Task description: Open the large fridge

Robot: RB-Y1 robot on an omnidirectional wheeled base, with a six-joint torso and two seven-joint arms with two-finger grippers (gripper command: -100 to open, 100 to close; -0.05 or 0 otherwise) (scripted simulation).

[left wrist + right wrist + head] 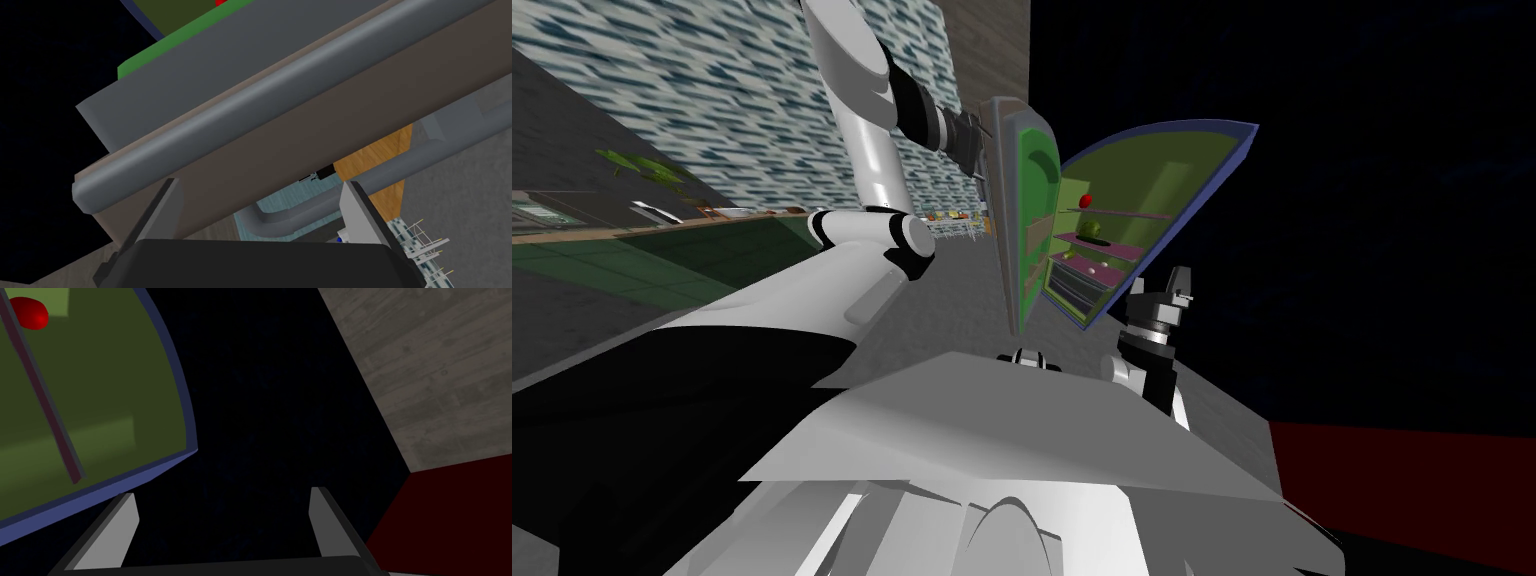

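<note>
Fridge: the fridge (1162, 165) sits in the upper middle of the head view. It has a blue rim and a green inside, and its shelves (1097, 245) carry a red fruit (1086, 201) and a green round thing (1090, 232).

Door: the door (1015, 210) is seen edge-on just left of the cabinet, grey outside and green inside. It stands well off the opening, so the job looks mostly done.

Handle: the handle (240, 120) is a long, rounded grey bar running along the door's outer face.

Left hand: the left hand (260, 181) is up against the outer face, high in the head view. Its fingers (357, 210) are apart with the bar just past their tips, and nothing is clamped.

Right hand: the right hand (1178, 272) is at the lower right of the fridge in the head view. Its fingers are apart and it carries nothing. It points past the blue rim, with the red fruit beyond, toward a black area (280, 398).

Handling: the door will likely feel heavy and stiff, and it can only swing on its hinge. Any pull should therefore follow that arc rather than a straight line.

Where to hold: the best hold is probably across the bar, well away from the hinge side, where the leverage is greatest.

Risk: the bar looks smooth and round (thin blades may slide along it). A firm squeeze before pulling seems wise.

Fragility: nothing on the door appears breakable, but a jerk could roll the fruit off its shelf.
</note>
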